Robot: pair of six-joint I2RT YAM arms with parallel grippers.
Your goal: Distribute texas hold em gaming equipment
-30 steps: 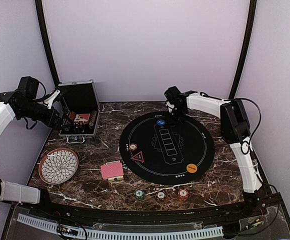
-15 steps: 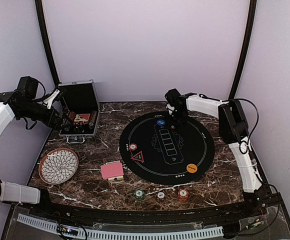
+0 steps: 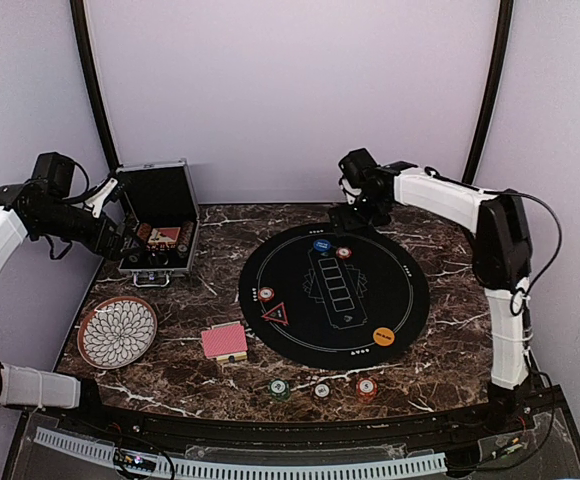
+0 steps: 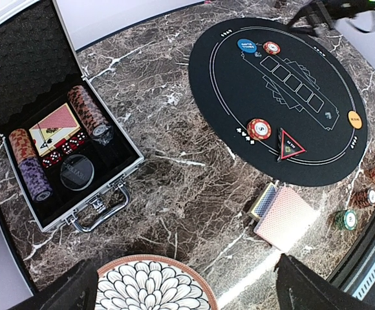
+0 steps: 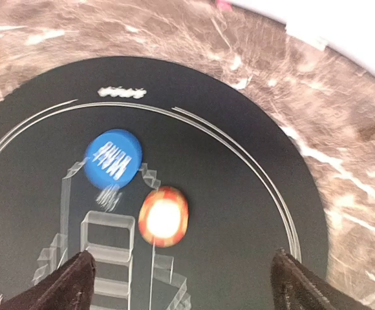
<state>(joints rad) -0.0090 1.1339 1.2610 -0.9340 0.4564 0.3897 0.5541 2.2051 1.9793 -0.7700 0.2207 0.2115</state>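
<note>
Red and white around its striped rim, a poker chip [image 5: 163, 217] lies flat on the black round mat [image 3: 390, 280] at about 12 o'clock. It sits close on the 3 o'clock side of the blue marker disc [image 5: 113, 159] without overlapping it. The right gripper [image 5: 182, 261] hangs above the mat's far rim with its fingers spread wide. Nothing is between them, and the chip lies free below.

A second red chip [image 3: 266, 294] rests at the mat's 9 o'clock. The red triangle [image 3: 276, 313] is just beside it at about 8 o'clock. The orange marker disc [image 3: 383, 336] sits at 4 o'clock, well apart from the rest.

Off the mat, on the brown marble table [image 3: 450, 330], the red-backed playing cards [image 3: 224, 341] lie in a stack at the mat's 8 o'clock, near its edge. At 6 o'clock, along the table's near edge, three chips stand in a row, each apart from the next: a green chip [image 3: 280, 388], a white chip [image 3: 322, 390] and a third red chip [image 3: 367, 386].

The patterned round plate [image 3: 117, 331] lies at the table's 8 o'clock. The silver metal case [image 3: 155, 195] stands open at 10 o'clock, with chip stacks, red-backed cards and dice in its black lining. The left gripper [image 4: 187, 265] hovers at the case's 9 o'clock side, fingers wide apart and holding nothing.
</note>
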